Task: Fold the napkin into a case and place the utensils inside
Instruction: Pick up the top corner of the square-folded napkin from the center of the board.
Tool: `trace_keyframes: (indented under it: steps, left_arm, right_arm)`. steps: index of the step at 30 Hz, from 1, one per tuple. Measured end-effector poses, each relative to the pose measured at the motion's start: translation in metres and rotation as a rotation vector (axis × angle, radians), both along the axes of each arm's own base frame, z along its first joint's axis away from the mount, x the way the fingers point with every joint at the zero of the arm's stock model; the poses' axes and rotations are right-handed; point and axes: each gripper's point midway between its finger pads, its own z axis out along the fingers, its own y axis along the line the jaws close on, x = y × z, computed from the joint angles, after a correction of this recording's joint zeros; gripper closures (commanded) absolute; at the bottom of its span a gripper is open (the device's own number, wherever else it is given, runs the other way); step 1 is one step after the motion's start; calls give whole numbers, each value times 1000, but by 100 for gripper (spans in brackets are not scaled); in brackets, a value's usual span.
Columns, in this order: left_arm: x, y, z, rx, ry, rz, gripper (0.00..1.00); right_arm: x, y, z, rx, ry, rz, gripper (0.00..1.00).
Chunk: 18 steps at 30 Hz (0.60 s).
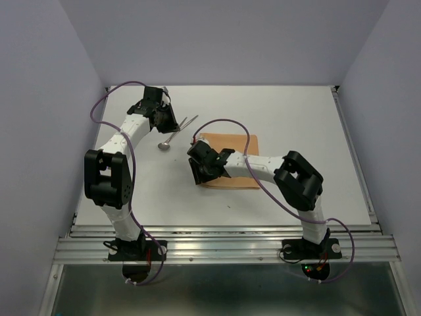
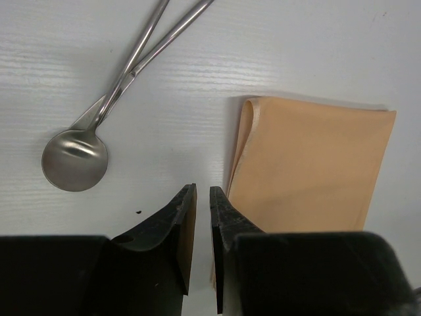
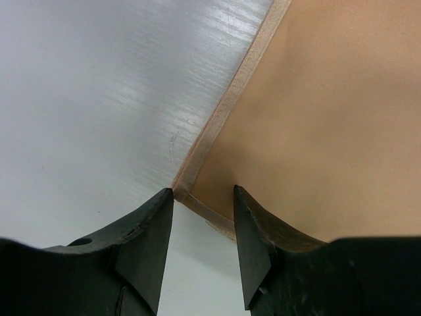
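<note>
Claws, two. Right claw [image 3: 203, 191]: fingers spread, their tips set either side of one corner of the napkin [image 3: 316, 118]; nothing pinched, and contact with the cloth cannot be told. Left claw [image 2: 202, 192]: fingers drawn close with a slim gap between them, empty, hanging over bare table just beside the napkin's folded edge. Napkin, one: peach-orange cloth, folded into a flat rectangle with layered edges, lying near the middle of the table, slightly to the right. Utensils, two, both silver, both outside the napkin and apart from it, on the table to its left: one spoon [image 2: 74, 160], round bowl towards the left claw; one second piece [image 2: 187, 21], its slender handle crossing the spoon's, its working end too hidden to identify. Arms, two: white segments with black joints, each trailing one purple cable [image 1: 105, 99]; the left arm reaches to the far left of the table, the right arm bends inward to the napkin's left edge. Table [image 1: 296, 118], one: white, matt, faintly grained. Rail [image 1: 223, 247], one: ribbed metal along the near edge, carrying both arm bases. Walls [image 1: 230, 39]: plain pale lilac-grey panels on three sides.
</note>
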Motion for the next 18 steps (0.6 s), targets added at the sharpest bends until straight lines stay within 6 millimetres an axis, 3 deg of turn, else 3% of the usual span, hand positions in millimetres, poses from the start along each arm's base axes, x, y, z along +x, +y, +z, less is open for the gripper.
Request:
trace_keyframes:
  steps: [6, 18]
  left_arm:
    - [1, 2, 0, 0, 0, 4, 74]
    - [0, 2, -1, 1, 3, 4, 74]
  right_arm:
    - [-2, 3, -1, -1, 1, 10, 55]
    - [-1, 6, -8, -10, 2, 10, 72]
